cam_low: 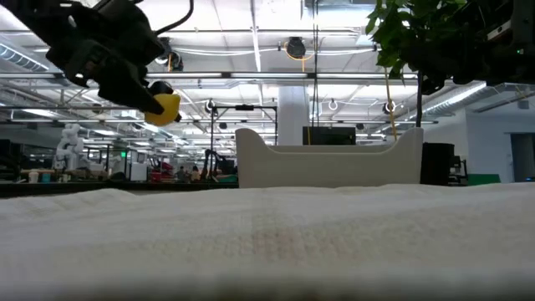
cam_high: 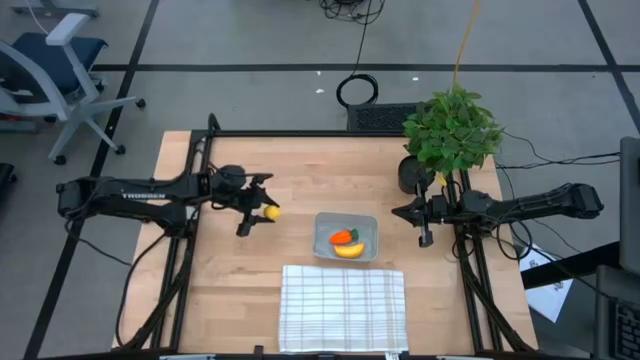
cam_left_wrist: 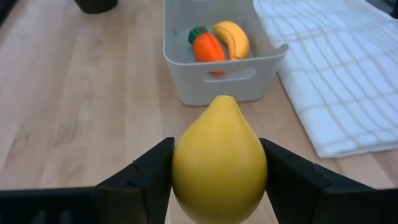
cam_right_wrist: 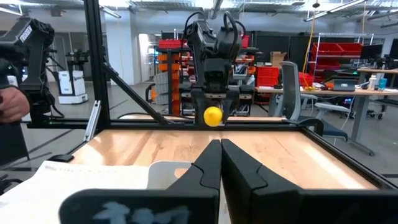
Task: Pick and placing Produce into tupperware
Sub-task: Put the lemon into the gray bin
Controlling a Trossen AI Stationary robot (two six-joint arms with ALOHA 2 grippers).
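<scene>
Left gripper [cam_high: 268, 211]: raised above table, arm extended, fingers clamped on yellow fruit [cam_high: 272, 212], at 9 o'clock from tupperware [cam_high: 346, 238]. Tupperware holds carrot [cam_high: 343, 237], banana [cam_high: 349, 250]. Right gripper [cam_high: 400, 213]: closed together, at 3 o'clock.

Bare table [cam_high: 230, 290] lies open between the left edge and the tupperware [cam_high: 322, 224], whose top looks unobstructed, while the cloth [cam_high: 343, 308] fills the front edge and the potted plant [cam_high: 450, 128] crowds the back right corner.

A light wooden table [cam_high: 230, 290] carries the tupperware [cam_high: 346, 224], a white checked cloth [cam_high: 343, 308] and a potted plant [cam_high: 450, 130].
</scene>
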